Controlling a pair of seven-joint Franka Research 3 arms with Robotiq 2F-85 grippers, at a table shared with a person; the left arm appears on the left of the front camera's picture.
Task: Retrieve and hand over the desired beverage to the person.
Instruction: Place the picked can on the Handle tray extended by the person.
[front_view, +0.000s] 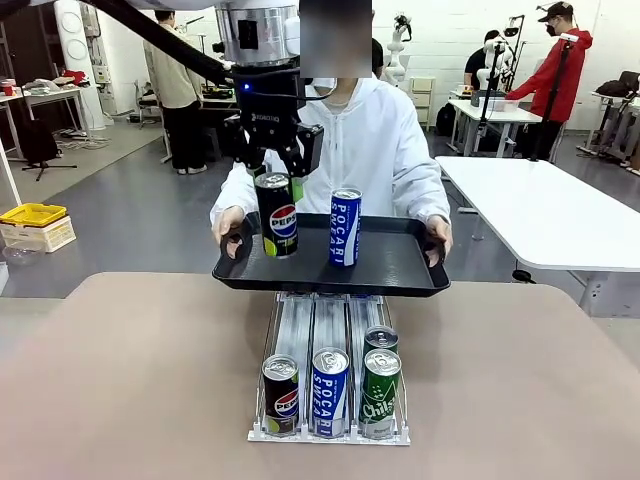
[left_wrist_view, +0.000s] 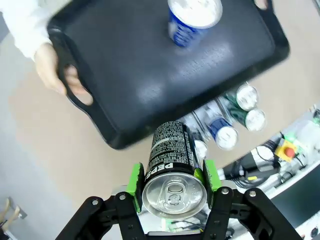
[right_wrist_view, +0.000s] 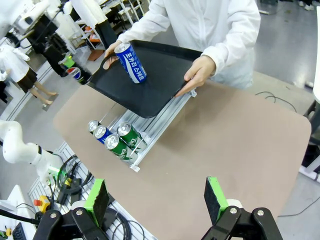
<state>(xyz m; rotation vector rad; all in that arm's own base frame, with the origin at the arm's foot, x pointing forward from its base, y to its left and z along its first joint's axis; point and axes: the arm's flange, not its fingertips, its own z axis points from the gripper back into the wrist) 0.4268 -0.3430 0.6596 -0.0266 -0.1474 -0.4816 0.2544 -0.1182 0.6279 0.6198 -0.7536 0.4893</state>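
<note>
A: One can was in the left gripper (front_view: 270, 160) at that point: the Pepsi can (front_view: 277, 214), pinched near its top between the green pads (left_wrist_view: 135, 178), jaws closed on it. It hung upright over the near left part of the black tray (front_view: 395, 262).

B: Was it down on the tray already?

A: Hard to say. From the front its base looked level with the tray floor or just above it; the left wrist view put the can near the tray's edge. I could not tell whether it was touching.

B: And the person?

A: The person (front_view: 375, 140), in the white coat, held the tray by both handles over the far edge of the counter (front_view: 520, 390), just above the can rack (front_view: 330, 432). A Pocari Sweat can (front_view: 345, 227) stood on the tray beside the Pepsi, apart from it.

B: So which step was that?

A: The handover, I'd judge: retrieval done, delivery nearly finished. The next move called for settling the can flat on the tray, opening the jaws, then lifting straight up so the pads didn't tip it or knock the neighbouring can.

B: The right gripper (right_wrist_view: 157, 200)?

A: Jaws spread wide, holding nothing, hovering high above the counter.
</note>
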